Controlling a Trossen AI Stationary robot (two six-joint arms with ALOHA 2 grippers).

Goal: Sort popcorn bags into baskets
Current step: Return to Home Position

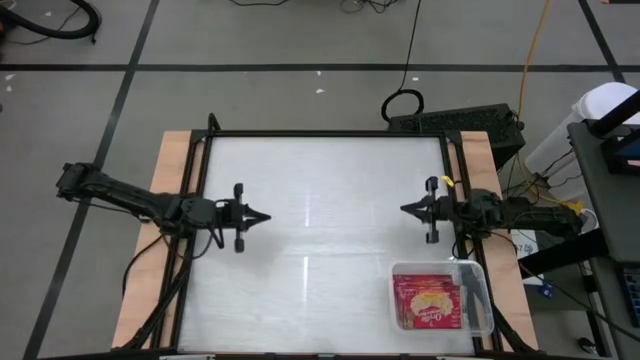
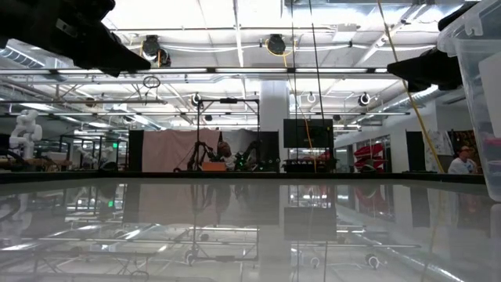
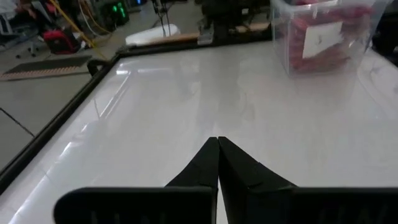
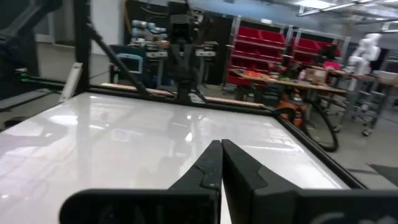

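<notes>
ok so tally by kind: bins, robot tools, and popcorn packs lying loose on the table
clear plastic bin: 1
tools: 2 (left tool, right tool, both shut)
red popcorn packs loose on the table: 0 (all in view sit stacked in the bin, too overlapped to count)
total: 3

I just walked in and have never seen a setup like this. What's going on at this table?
Two robot arms are at a white table, and neither is holding anything. The left gripper and the right gripper hover shut above the table, pointing at each other across its middle. The red popcorn bags lie inside the clear bin at the table's corner near the right arm. No bags show loose on the table, so the sorting looks done.
</notes>
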